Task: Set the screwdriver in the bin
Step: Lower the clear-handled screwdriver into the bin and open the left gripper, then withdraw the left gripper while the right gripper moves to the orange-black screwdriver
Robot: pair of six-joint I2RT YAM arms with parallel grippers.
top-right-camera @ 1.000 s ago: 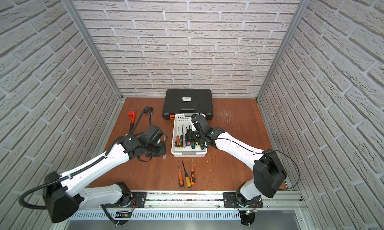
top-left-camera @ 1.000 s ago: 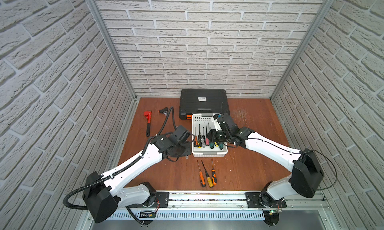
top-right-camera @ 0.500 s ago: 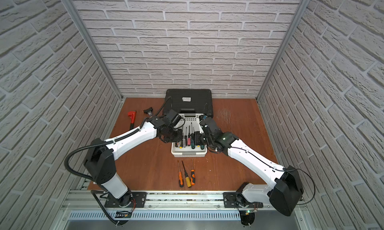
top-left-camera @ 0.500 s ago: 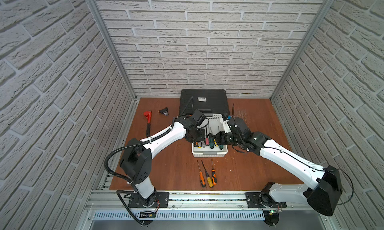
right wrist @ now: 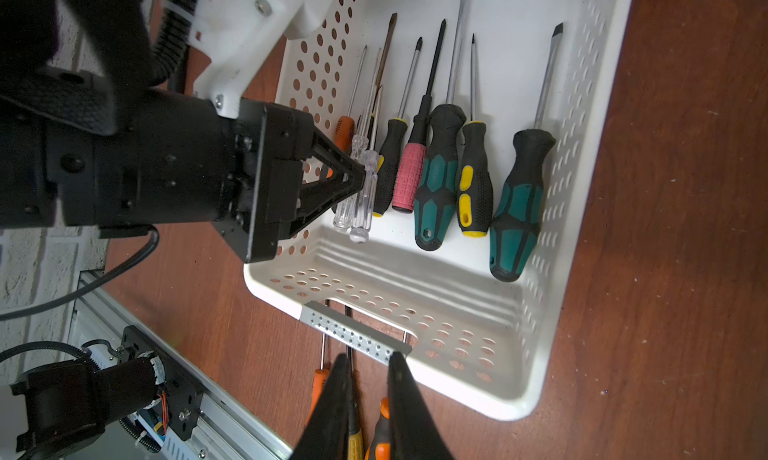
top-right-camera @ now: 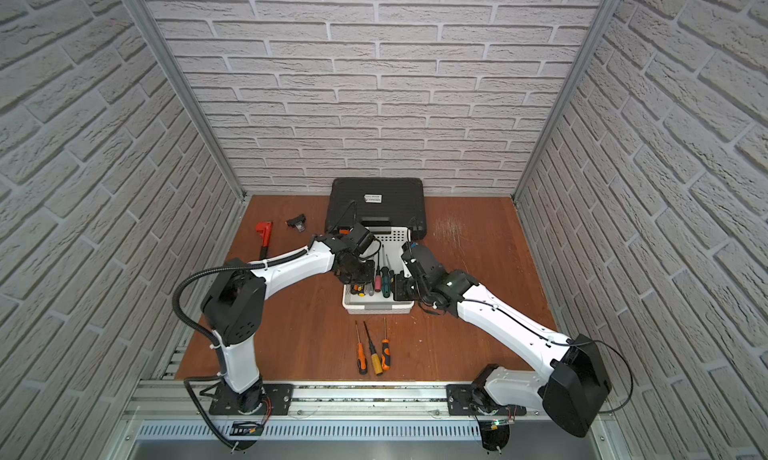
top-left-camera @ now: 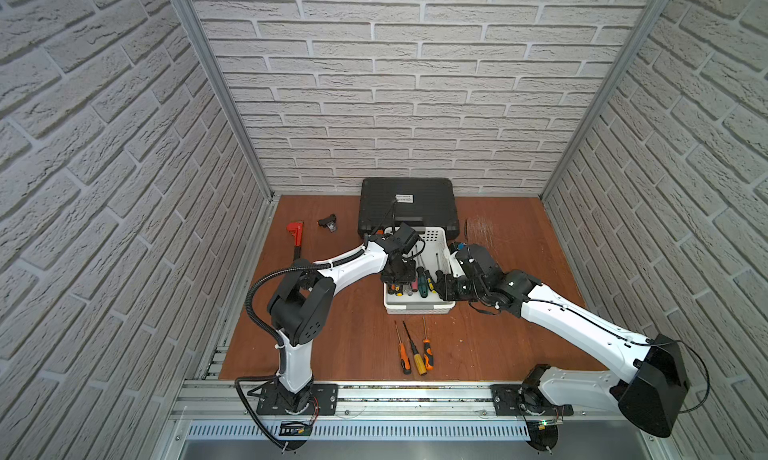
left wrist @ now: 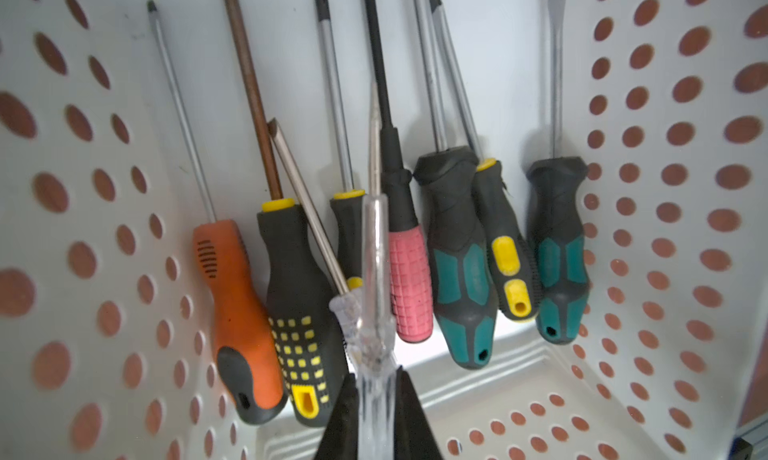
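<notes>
- Gripping the screwdriver (left wrist: 374, 271) with the left gripper (left wrist: 376, 381), jaws clamped on the butt of its clear, glassy handle. Thin steel shaft running straight out ahead of the jaws.
- Carried inside the bin (left wrist: 665, 196), above the row lying ahead of and under the jaws. Probably held low and parallel to that row so as to land in line. Touching the floor or not: cannot tell.
- Hard white plastic walls either side of the jaws, punched with round holes, brown table (top-left-camera: 353, 333) showing through.
- Under the jaws: orange handle (left wrist: 232, 304), black handle (left wrist: 299, 296) with yellow dimples, pink ribbed grip (left wrist: 409, 279), chunky teal-and-black grips (left wrist: 461, 271), all rubbery and moulded.
- Second clear handle (left wrist: 345, 308) just beside the held one.
- Right gripper (right wrist: 368, 364) with jaws drawn nearly together on nothing, hovering just outside the bin's near end. Grey perforated tab (right wrist: 353, 333) just ahead of the jaws. Probably parked clear of the drop.
- Three more screwdrivers (top-left-camera: 415, 350) on the table below those jaws, apparently next in turn.
</notes>
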